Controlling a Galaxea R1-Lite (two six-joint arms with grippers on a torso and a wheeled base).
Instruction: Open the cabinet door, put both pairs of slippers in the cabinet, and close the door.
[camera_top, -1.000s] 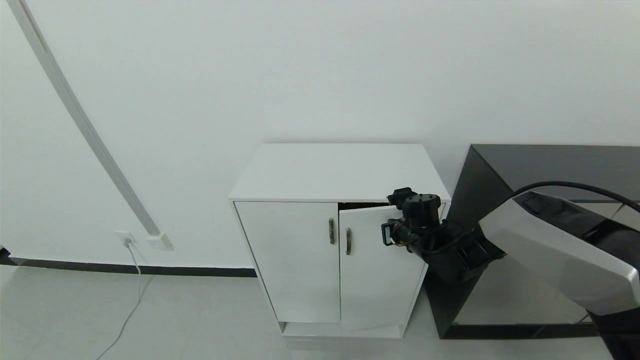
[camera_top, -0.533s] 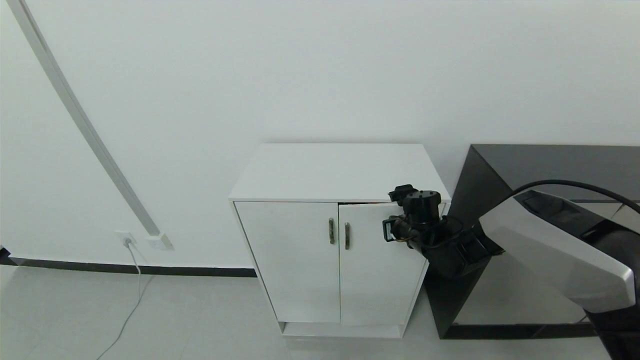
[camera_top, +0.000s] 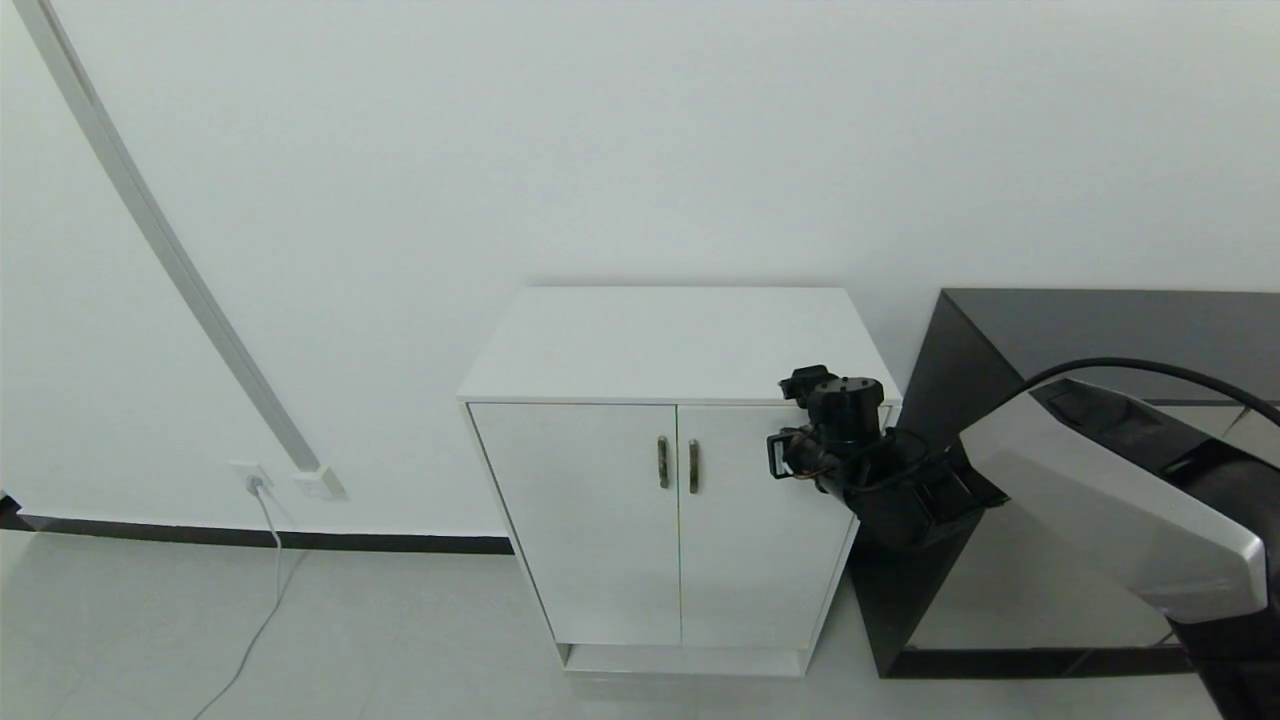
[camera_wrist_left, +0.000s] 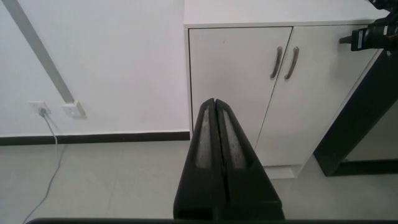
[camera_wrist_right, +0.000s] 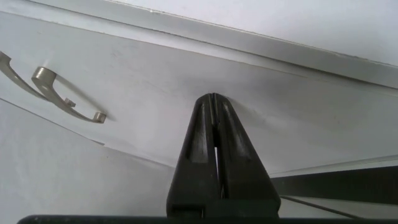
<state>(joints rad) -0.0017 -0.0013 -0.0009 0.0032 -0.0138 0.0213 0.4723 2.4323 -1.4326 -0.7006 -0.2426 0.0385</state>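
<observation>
White wall (camera_top: 640, 150) behind cabinet (camera_top: 670, 345); left gripper (camera_wrist_left: 215, 102) fingers together, right gripper (camera_wrist_right: 214, 98) fingers together at door (camera_top: 755, 530).

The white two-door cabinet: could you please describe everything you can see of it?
The white two-door cabinet is a low box of smooth matt white board with a flat top. Both doors are shut and flush, each with a slim vertical metal handle beside the centre seam; a recessed plinth shows below. It stands on the grey floor against the white wall, a glossy black unit beside it. The right gripper, shut, sits at the right door's upper outer corner; contact is unclear.
</observation>
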